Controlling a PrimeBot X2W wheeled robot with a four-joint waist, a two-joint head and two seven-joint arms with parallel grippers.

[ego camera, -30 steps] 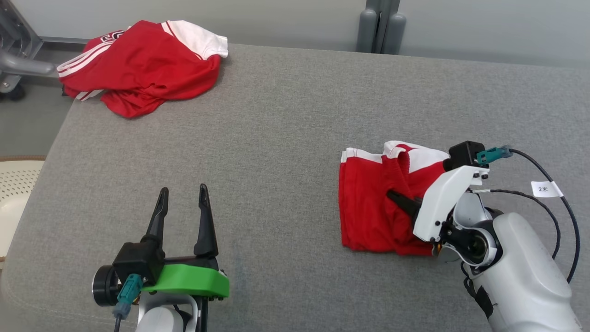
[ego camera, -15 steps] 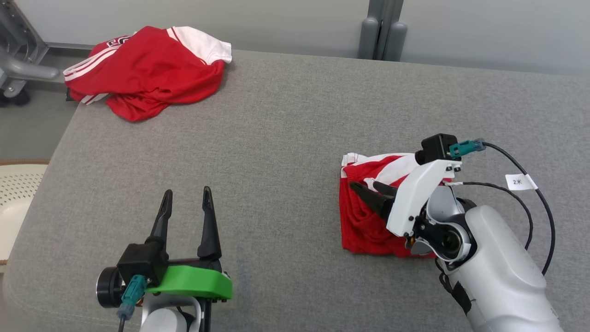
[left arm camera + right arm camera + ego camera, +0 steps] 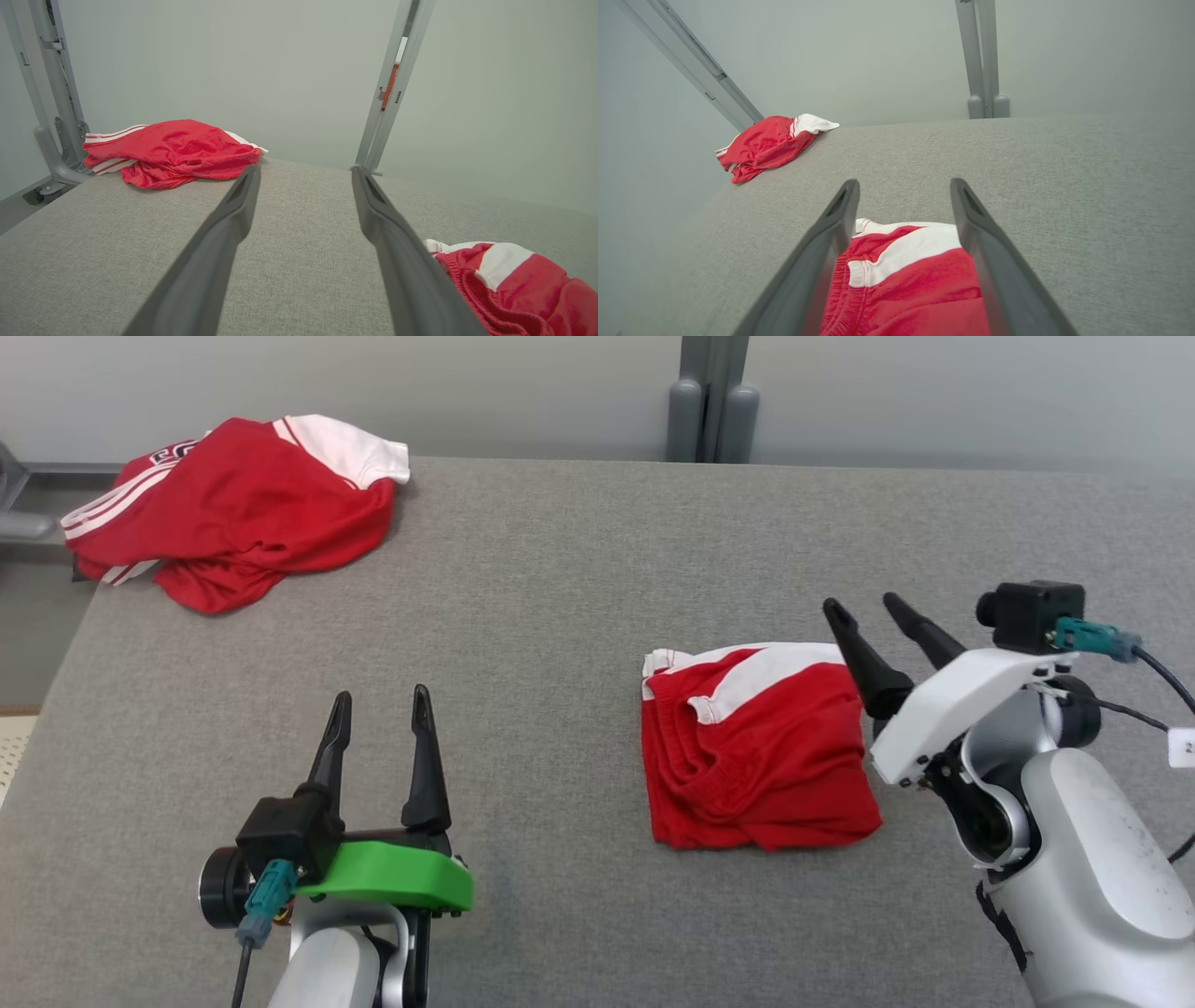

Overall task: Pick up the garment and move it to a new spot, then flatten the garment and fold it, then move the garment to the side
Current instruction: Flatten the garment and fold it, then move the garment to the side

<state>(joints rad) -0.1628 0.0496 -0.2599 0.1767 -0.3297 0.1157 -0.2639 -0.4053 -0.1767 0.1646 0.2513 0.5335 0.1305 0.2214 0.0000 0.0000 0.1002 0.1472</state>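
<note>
Seems done folding the garment (image 3: 756,747) on the table (image 3: 560,551). Grips nothing with left gripper (image 3: 381,695) or right gripper (image 3: 861,604), fingers spread. Leaves moving aside.

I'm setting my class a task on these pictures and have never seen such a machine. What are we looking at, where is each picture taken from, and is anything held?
This is a wheeled robot with two arms. The wide picture comes from a camera on its head, looking down at a grey padded table. Its left tool, on a green mount, and right tool, on a white mount, each have two long dark fingers. The other two pictures come from wrist cameras looking along those fingers. A folded red garment lies by the right tool; a crumpled red garment lies at the table's far left corner. Both tools are open and hold nothing.
</note>
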